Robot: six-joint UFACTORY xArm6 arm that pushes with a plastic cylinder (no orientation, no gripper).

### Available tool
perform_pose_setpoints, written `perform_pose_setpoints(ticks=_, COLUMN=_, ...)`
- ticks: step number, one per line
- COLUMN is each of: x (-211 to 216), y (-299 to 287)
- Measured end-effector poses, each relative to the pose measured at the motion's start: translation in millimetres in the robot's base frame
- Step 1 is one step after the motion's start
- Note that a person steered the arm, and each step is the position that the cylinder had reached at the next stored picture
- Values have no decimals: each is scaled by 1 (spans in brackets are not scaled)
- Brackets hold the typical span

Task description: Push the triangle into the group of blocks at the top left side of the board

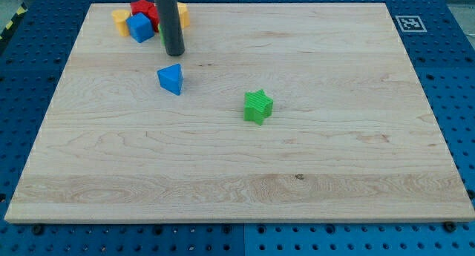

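A blue triangle block (171, 79) lies on the wooden board (245, 159), left of centre in the view's upper part. A group of blocks sits at the board's top left: a yellow block (120, 21), a blue block (139, 27), a red block (143, 9) and another yellow block (182, 15) partly hidden behind the rod. A sliver of green shows beside the rod. My tip (174, 51) stands just in front of the group's right part and a short way above the blue triangle, apart from it.
A green star-shaped block (257, 106) lies alone near the board's centre. A black-and-white marker tag (408, 23) sits at the board's top right corner. Blue perforated table surface surrounds the board.
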State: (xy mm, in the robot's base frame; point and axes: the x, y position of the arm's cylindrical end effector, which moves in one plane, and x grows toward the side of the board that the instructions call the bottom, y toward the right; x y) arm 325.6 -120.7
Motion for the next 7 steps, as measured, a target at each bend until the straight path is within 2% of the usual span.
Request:
perform_pose_setpoints(ticks=2, x=-39, y=-1)
perform_pose_setpoints(ticks=3, x=-20, y=0)
perform_pose_setpoints(ticks=6, x=50, y=91)
perform_pose_setpoints(ticks=7, x=83, y=90)
